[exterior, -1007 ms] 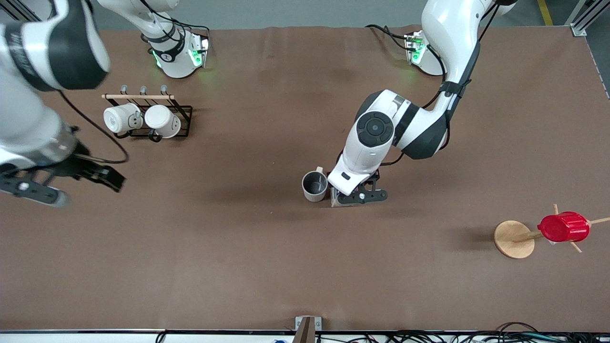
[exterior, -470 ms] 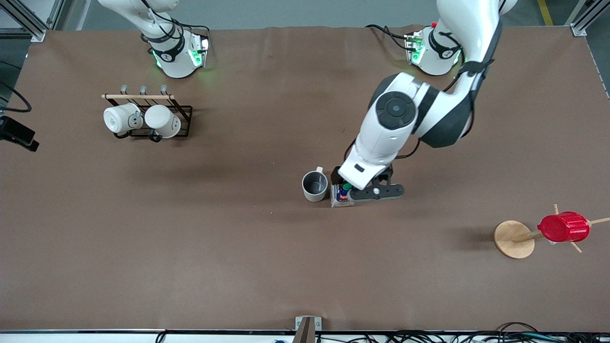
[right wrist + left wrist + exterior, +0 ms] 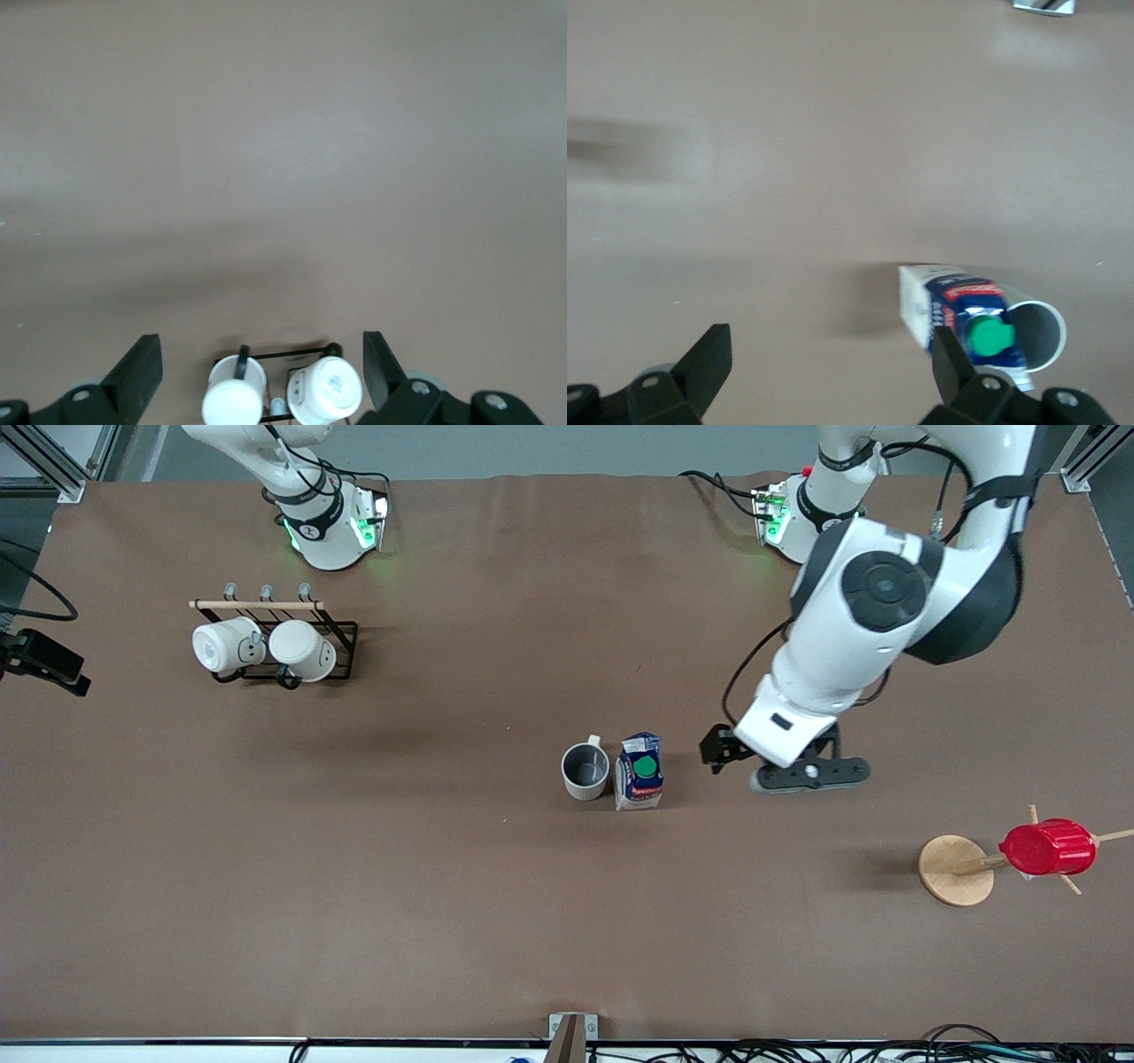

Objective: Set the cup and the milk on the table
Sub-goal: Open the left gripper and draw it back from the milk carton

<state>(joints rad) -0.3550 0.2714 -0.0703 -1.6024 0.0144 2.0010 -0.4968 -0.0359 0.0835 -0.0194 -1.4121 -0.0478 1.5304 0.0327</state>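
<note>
The cup (image 3: 585, 771), off-white with a grey inside, stands upright near the middle of the brown table (image 3: 443, 886). The milk (image 3: 640, 772), a blue and white carton with a green cap, stands upright right beside it toward the left arm's end. My left gripper (image 3: 764, 766) is open and empty above the table, apart from the milk toward the left arm's end. Its wrist view shows the open gripper (image 3: 828, 365), the milk (image 3: 950, 303) and the cup (image 3: 1041, 335). My right gripper (image 3: 44, 662) is at the right arm's end of the table, open and empty (image 3: 261, 367).
A black wire rack (image 3: 341, 631) holds two white mugs (image 3: 266, 646) near the right arm's base; both show in the right wrist view (image 3: 282, 394). A wooden peg stand (image 3: 955, 870) carries a red ribbed cup (image 3: 1048, 847) at the left arm's end.
My left gripper has let go of the milk, risen and moved away toward the left arm's end. The right arm has drawn back to the right arm's end of the table.
</note>
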